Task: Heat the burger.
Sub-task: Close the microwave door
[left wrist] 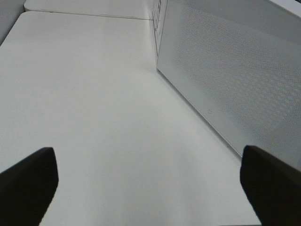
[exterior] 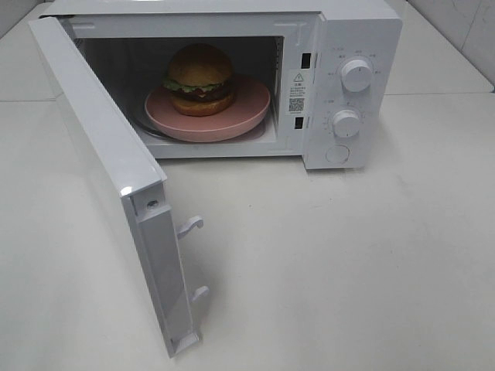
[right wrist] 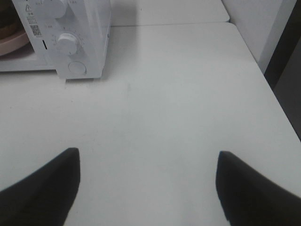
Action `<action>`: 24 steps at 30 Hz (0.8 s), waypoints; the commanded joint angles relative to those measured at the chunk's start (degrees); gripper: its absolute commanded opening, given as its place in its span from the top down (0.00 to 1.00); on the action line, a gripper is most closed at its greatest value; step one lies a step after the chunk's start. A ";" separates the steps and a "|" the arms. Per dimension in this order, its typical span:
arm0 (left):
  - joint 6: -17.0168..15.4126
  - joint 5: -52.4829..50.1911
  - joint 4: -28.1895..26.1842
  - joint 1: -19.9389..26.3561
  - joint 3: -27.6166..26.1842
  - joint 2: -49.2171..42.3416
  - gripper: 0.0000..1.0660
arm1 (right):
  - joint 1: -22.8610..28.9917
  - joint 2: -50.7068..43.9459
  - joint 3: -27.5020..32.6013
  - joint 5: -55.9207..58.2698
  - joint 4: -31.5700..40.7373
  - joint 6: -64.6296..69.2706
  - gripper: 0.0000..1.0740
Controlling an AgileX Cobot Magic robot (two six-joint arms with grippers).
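Inside the microwave the burger sits on its plate, but the door hangs wide, and the left gripper or right gripper, both open and empty, might shove the microwave rather than latch the door.

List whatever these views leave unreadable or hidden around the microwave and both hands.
- Dial markings around the upper knob: too small, exterior high view.
- Warning label text: too small and blurred, exterior high view.
- Burger rear: hidden by its own front, exterior high view.
- Left hand, right hand: absent from the exterior high view; wrist frames cut off all but the fingertips.
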 commanded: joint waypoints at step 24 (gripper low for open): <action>0.00 -0.86 -0.06 -0.06 0.11 -0.34 0.08 | -1.26 -1.83 0.17 -0.97 0.17 0.74 0.29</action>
